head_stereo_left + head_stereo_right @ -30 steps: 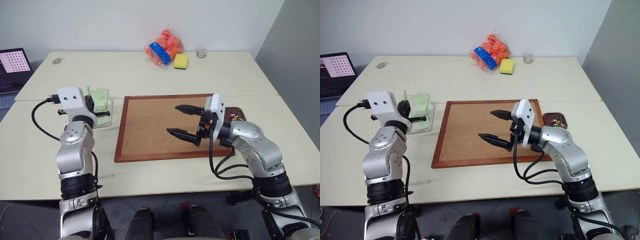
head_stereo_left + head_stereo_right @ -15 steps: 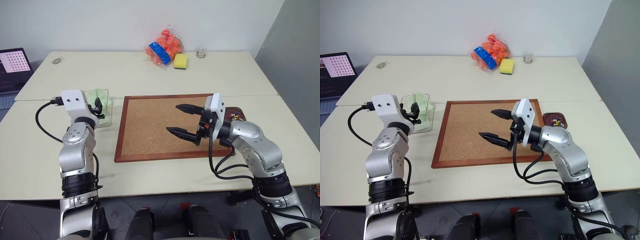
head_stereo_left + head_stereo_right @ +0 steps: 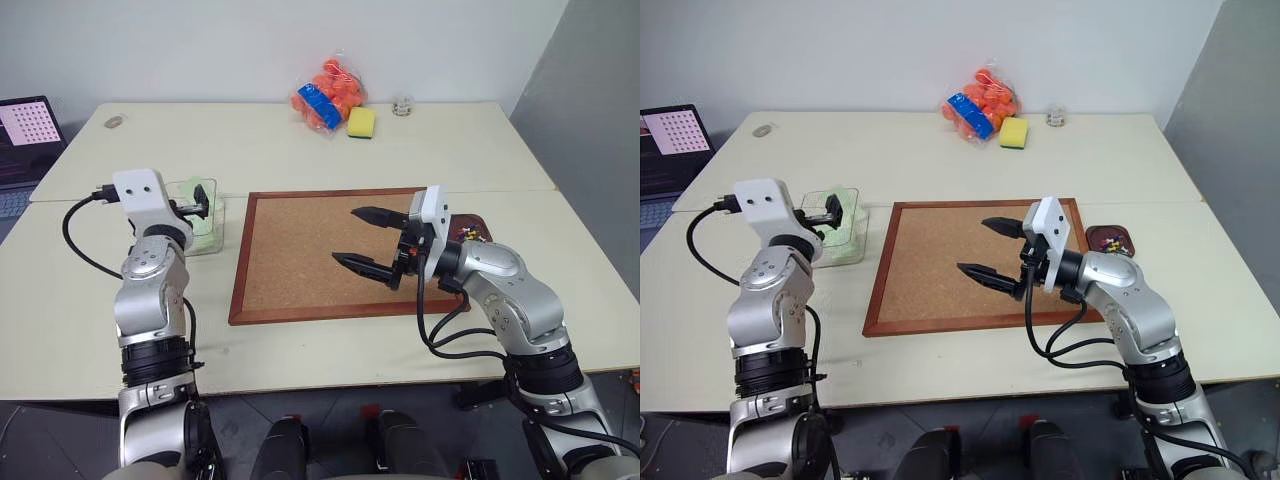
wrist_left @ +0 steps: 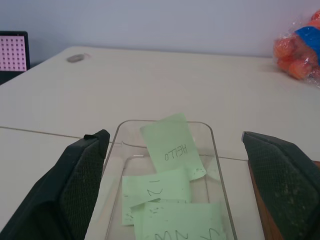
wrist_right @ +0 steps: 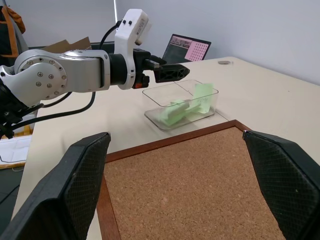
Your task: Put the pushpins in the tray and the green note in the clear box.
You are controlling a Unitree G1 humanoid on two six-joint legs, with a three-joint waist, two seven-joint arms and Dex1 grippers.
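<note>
Leaning against the far wall of the clear box [image 4: 165,165], the green note [image 4: 172,150] is a pale green square with "HELLO" handwritten on it, resting above other green slips on the box floor. The left gripper [image 3: 203,200] hovers over the box, fingers spread wide and empty. The right gripper [image 3: 365,240] hangs over the corkboard [image 3: 300,250], fingers apart, holding nothing. At the far right, the dark reddish tray [image 3: 1110,238] holds small coloured pushpins [image 3: 1116,240].

The table [image 3: 300,150] is viewed downward from the head. The clear box [image 4: 165,180] is seen close from the left wrist, farther from the right.
</note>
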